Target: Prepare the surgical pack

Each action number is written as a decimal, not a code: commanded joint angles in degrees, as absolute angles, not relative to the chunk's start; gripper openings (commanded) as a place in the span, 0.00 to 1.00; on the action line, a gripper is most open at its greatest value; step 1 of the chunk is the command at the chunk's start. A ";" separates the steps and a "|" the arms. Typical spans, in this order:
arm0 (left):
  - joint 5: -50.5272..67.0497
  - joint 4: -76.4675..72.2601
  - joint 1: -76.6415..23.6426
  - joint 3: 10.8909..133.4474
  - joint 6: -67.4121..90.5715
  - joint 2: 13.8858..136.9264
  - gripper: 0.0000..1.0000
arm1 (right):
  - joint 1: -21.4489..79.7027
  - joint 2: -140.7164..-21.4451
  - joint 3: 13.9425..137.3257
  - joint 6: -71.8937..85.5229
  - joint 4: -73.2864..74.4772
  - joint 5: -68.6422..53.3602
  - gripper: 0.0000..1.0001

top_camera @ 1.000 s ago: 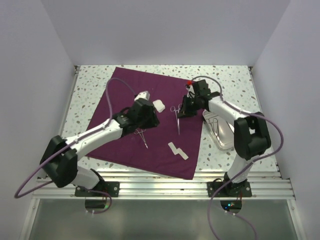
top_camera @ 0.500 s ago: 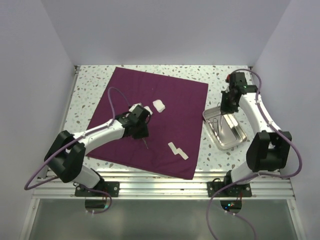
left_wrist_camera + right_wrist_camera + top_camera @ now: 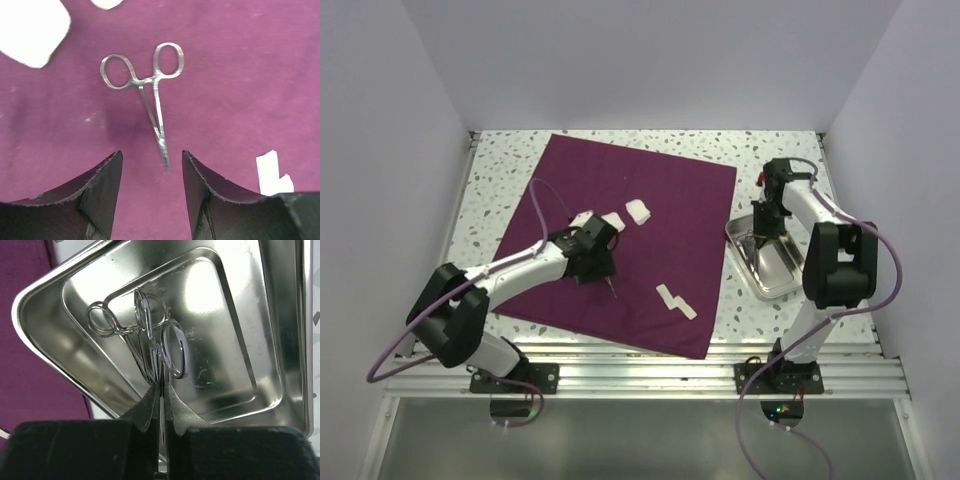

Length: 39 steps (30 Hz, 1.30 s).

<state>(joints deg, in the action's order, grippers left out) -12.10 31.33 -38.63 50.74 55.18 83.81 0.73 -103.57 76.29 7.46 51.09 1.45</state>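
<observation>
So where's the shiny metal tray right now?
In the top view, the tray sits on the table's right side, just beside the purple cloth's right edge, under the right gripper.

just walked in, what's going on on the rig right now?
Surgical pack prep. The left gripper hovers open over a thin metal clamp lying on the flat dark purple cloth, near white gauze squares. The right gripper is shut on a second metal clamp over the silver metal tray. Nothing is folded yet.
</observation>
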 commanded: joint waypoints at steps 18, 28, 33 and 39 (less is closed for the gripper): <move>-24.78 44.20 -42.00 63.98 67.49 98.61 0.37 | 14.84 -86.31 78.31 12.84 47.81 5.02 0.49; -26.02 46.32 -42.36 66.97 67.50 102.39 0.37 | 16.08 -85.08 76.12 12.39 45.44 2.64 0.50; -24.35 45.97 -43.15 67.15 67.76 103.53 0.36 | 16.08 -84.73 75.32 12.66 45.00 2.64 0.50; -24.87 48.77 -44.82 67.15 71.28 104.32 0.38 | 16.08 -83.76 73.92 13.27 44.12 1.67 0.50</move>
<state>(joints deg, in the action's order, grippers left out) -23.73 45.54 -43.70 65.67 67.83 103.55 15.81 -86.13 74.63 12.16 45.93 3.16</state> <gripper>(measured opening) 0.370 0.499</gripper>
